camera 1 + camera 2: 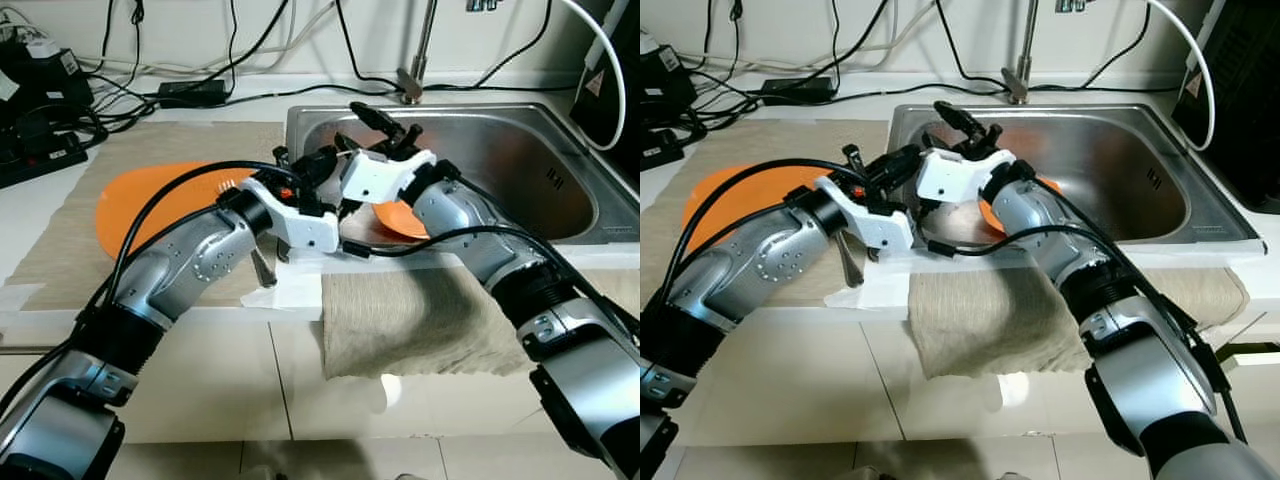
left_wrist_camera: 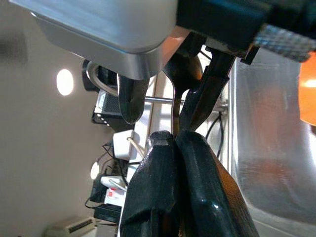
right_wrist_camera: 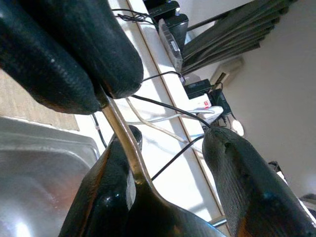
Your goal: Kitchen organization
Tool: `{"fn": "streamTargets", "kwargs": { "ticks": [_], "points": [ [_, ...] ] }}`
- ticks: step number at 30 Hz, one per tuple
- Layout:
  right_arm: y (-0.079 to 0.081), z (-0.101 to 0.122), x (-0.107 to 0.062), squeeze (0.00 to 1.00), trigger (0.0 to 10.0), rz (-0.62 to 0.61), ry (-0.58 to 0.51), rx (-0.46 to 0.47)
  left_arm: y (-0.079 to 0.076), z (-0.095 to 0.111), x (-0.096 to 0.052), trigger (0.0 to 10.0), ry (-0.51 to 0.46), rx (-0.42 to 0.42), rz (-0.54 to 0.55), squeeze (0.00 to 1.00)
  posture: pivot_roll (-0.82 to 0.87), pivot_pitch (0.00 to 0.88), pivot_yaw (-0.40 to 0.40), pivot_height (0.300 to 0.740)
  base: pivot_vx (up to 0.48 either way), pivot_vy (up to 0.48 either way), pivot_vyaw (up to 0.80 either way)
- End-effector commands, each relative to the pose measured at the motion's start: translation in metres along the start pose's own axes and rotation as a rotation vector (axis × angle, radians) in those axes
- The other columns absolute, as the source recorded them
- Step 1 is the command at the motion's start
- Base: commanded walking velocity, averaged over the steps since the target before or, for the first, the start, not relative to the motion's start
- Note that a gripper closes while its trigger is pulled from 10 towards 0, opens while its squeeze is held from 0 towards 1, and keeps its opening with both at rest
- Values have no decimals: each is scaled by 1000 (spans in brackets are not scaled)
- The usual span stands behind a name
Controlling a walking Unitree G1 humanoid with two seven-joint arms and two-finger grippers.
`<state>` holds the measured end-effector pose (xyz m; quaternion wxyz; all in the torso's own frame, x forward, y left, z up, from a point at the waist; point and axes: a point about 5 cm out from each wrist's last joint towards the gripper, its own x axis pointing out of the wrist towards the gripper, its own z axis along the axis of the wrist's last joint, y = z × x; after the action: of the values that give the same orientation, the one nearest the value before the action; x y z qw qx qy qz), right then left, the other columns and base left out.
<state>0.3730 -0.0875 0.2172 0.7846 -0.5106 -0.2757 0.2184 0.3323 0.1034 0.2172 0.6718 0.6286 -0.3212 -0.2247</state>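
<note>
Both arms meet above the front left corner of the steel sink (image 1: 520,170). My left gripper (image 1: 318,162) is shut on the thin handle of a metal spoon (image 2: 183,74), whose bowl sticks out past the fingertips. My right gripper (image 1: 352,135) faces it from the sink side and stands open. The spoon handle (image 3: 123,143) lies against one of the right gripper's fingers (image 3: 106,197), while the other finger stays well apart. An orange plate (image 1: 402,220) lies in the sink under the right wrist.
A second orange plate (image 1: 150,200) rests on the beige mat (image 1: 60,240) left of the sink. A towel (image 1: 420,310) hangs over the counter's front edge beside white paper (image 1: 290,292). The faucet (image 1: 415,60), cables and power bricks (image 1: 40,110) line the back.
</note>
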Motion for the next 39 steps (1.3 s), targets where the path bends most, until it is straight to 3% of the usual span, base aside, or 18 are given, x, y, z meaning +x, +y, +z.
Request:
{"fn": "streamTargets", "kwargs": {
  "ticks": [1,3,4,14,22,28,29,31,32,35,36,37,38,39],
  "points": [
    [8,-28,-19,482,0,34,135,75,35,-20,-5,10000,71,11,204,894,-4,0,44,740,0,0,0],
    [8,-28,-19,482,0,34,133,74,34,-20,-5,10000,71,8,206,894,-4,0,44,740,0,0,0],
    [8,-27,-19,482,0,36,131,76,33,-20,-5,10000,72,5,206,1000,-4,0,43,740,0,0,0],
    [10,-27,-21,486,0,52,125,34,26,-23,-8,10000,55,55,164,1000,-4,0,40,740,0,0,0],
    [5,-31,-23,486,0,45,137,25,7,-40,-28,10000,46,85,11,1000,-5,0,38,740,0,0,0],
    [6,-31,-24,486,0,41,142,27,5,-48,-32,10000,80,85,8,1000,-5,0,38,740,0,0,0],
    [7,-31,-25,486,0,42,143,28,6,-50,-32,10000,97,77,24,204,-5,0,37,740,0,0,0],
    [7,-31,-25,486,0,42,142,28,7,-50,-32,10000,101,70,31,204,-6,0,37,740,0,0,0],
    [7,-32,-25,490,0,43,141,27,9,-52,-31,10000,115,59,51,0,-7,0,37,740,0,0,0],
    [6,-32,-25,490,0,27,149,56,15,-60,-31,10000,201,-77,137,0,-9,0,37,740,0,0,0],
    [6,-32,-25,490,0,27,149,56,15,-60,-31,10000,201,-77,137,0,-9,0,37,740,0,0,0],
    [3,-35,-25,478,0,-15,180,122,19,-72,-31,10000,323,-341,242,0,-9,0,37,740,0,0,0],
    [1,-37,-25,478,0,-36,196,162,19,-77,-31,10000,370,-452,276,0,-9,0,36,740,0,0,0],
    [1,-37,-25,478,0,-36,196,162,19,-77,-31,10000,370,-452,276,0,-9,0,36,740,0,0,0]
  ]
}}
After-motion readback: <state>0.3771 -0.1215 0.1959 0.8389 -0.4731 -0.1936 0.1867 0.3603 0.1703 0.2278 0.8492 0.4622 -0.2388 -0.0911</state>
